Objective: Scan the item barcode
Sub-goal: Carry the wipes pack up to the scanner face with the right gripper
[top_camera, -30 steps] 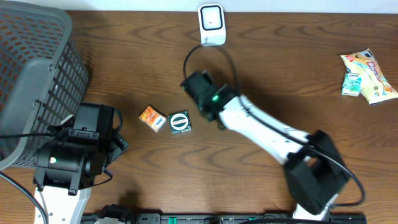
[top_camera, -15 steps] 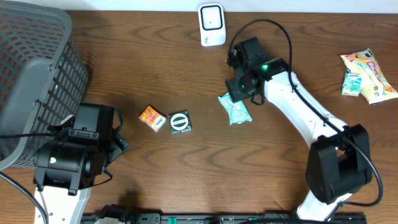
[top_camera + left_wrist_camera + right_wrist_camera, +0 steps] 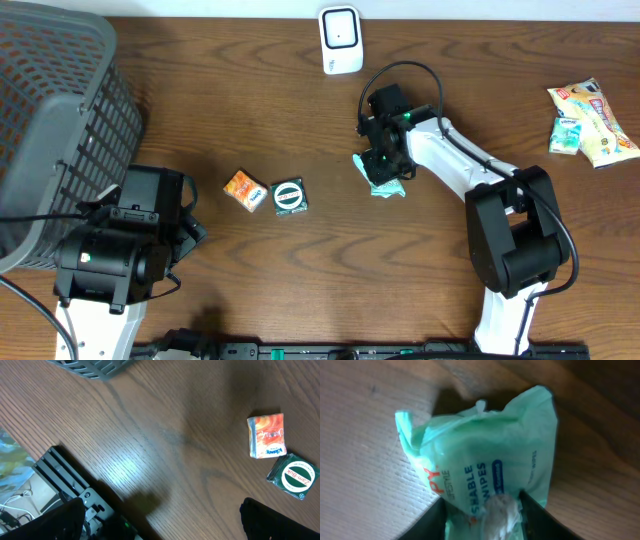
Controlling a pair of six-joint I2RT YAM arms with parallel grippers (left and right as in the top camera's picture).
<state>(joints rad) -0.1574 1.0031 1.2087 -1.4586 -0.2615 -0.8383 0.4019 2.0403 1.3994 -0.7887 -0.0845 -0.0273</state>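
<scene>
Packet of green wipes (image 3: pixel 386 183) is seen on the desk (image 3: pixel 250 120) near centre, below & right of the white scanner (image 3: pixel 340 40), directly under the right end effector (image 3: pixel 384 160). In the wrist view its near edge is pinched between the fingers (image 3: pixel 432 520), w/ bunched film between them. No barcode can be made out; label text is partly cut off. From overhead most of the packet is hidden by the arm. Left end effector (image 3: pixel 160 522) is held wide open near an orange box (image 3: pixel 266 435) & a green box (image 3: pixel 294 476); only dark, blurred fingertips are shown.
</scene>
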